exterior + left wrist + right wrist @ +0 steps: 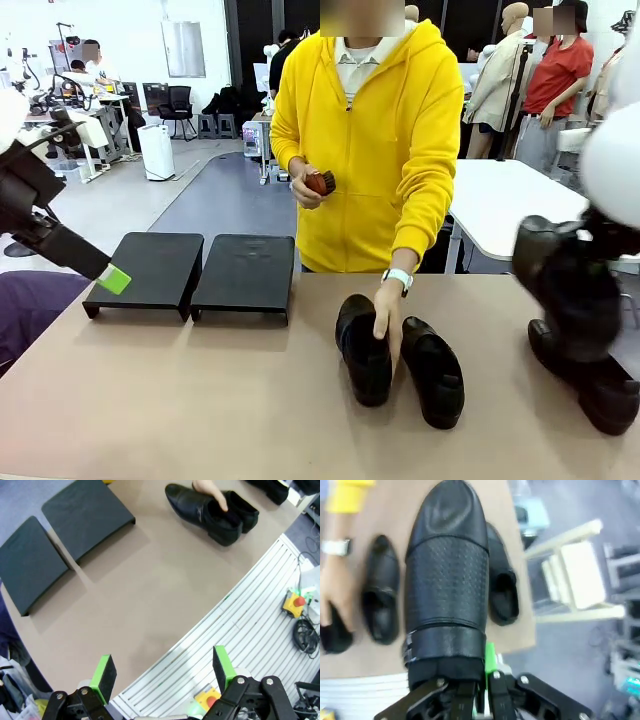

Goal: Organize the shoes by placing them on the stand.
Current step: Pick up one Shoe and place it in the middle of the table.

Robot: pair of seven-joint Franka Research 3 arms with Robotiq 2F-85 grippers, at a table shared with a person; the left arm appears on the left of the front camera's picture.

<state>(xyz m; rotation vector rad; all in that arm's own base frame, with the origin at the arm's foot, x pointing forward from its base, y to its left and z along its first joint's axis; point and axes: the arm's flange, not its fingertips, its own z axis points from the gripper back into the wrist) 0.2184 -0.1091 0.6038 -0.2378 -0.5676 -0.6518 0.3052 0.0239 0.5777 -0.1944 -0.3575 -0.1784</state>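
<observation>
Our right gripper is clamped on one shoe at the right of the front view, above a second shoe lying near the lower right table edge. We judge that the smooth leather could slip, or that a carry toward the two bare stands in the upper left could brush the person's hand, which rests on the middle pair. Our left gripper hangs released at the far left beside the stands, and the table in front of them lies open, so the crowded centre is the tight passage.
</observation>
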